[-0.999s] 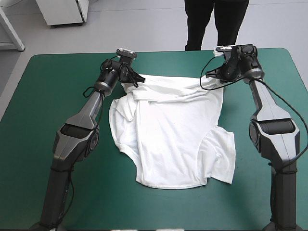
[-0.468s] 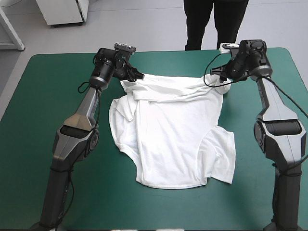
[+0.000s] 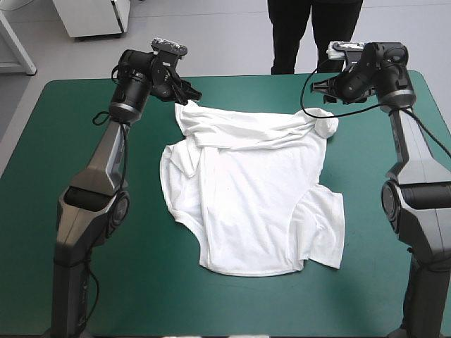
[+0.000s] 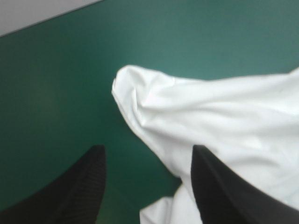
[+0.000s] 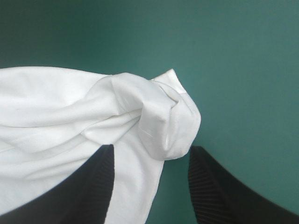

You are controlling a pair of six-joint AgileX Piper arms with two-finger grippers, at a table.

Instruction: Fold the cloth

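At upper left of the high view, the left gripper (image 3: pixel 187 93) hangs open, empty, just off the T-shirt's (image 3: pixel 254 190) far corner. The right gripper (image 3: pixel 318 84), upper right, does likewise. The T-shirt lies mid-table (image 3: pixel 63 155), its long axis running toward the frame's bottom, and each arm is equally near its own corner.

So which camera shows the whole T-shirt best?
The high view: the whole T-shirt shows there. The left wrist view catches only one far corner ahead of the left claw; the right wrist view, the other, bunched, ahead of the right claw.
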